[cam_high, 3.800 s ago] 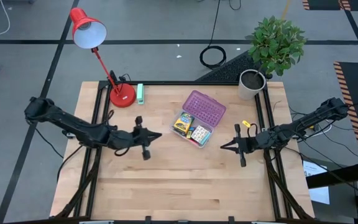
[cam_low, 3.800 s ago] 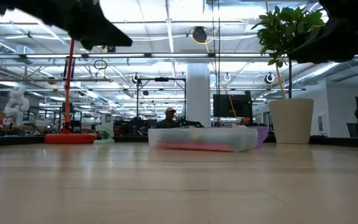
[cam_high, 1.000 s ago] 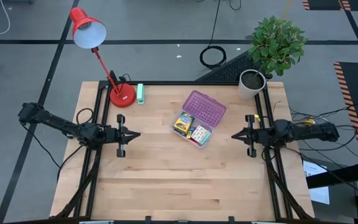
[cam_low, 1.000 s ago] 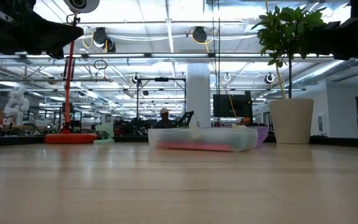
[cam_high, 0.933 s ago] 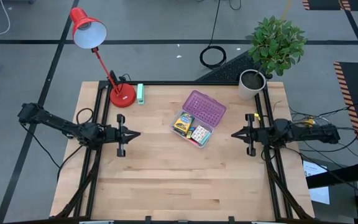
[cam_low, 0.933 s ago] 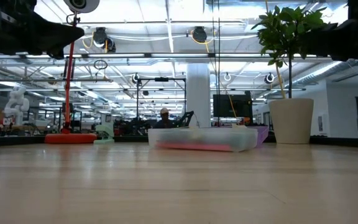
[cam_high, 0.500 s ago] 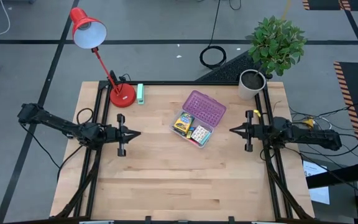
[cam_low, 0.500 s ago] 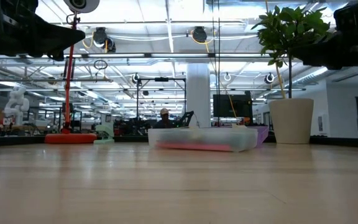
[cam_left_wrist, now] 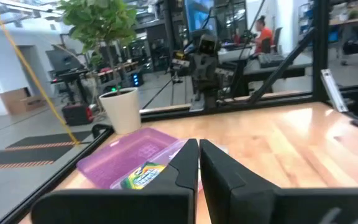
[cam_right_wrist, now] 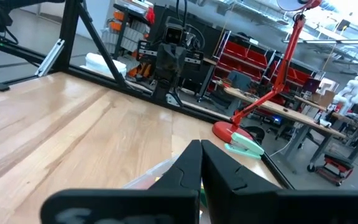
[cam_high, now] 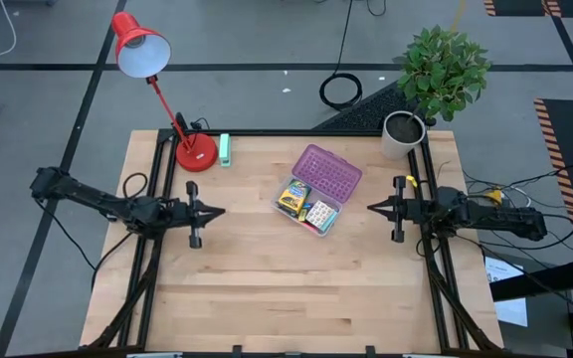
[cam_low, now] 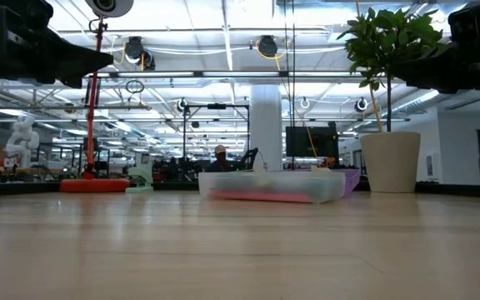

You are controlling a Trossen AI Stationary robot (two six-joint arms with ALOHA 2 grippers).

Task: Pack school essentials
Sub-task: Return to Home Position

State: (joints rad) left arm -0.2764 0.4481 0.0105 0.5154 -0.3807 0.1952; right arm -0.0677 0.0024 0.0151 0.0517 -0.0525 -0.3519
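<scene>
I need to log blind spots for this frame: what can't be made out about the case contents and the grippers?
- Clear case, high view: only the crayon box and patterned pack can be told; smaller items are too small.
- Low view: the case wall hides its contents; only a pink blur shows.
- Left wrist view: the left gripper covers the right part of the case.
- Right wrist view: the right gripper blocks the case almost fully.

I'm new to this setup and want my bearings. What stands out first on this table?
In the middle of the table lies an open clear case with a purple lid, a crayon box and a small patterned pack inside it. A red desk lamp stands at the far left corner and a potted plant at the far right. The left gripper and right gripper point at the case from either side, both shut.
</scene>
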